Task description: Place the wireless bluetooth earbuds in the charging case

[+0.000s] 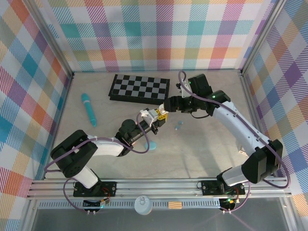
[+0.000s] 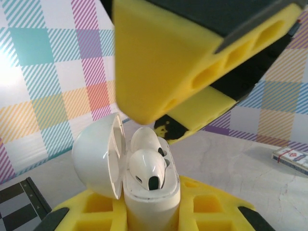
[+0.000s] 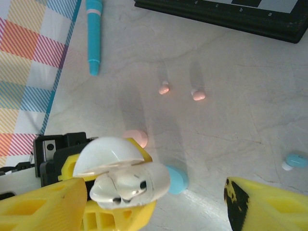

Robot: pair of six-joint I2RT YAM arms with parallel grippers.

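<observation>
As its lid [image 2: 96,154] gapes, the white case [image 2: 151,208] seemingly holds two earbuds [image 2: 149,171].

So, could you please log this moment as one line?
left gripper shut on white charging case; lid open, white earbuds inside; right gripper open above it

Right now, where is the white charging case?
The white case is mid-table in the overhead view, lid open, in the left claw, next to the right claw.

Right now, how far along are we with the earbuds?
Done: two white earbuds appear seated in the open white charging case. In hand: the left gripper clamps that case; the right gripper hangs open above it. Left: two pink earbuds and a blue earbud lie loose on the table.
</observation>
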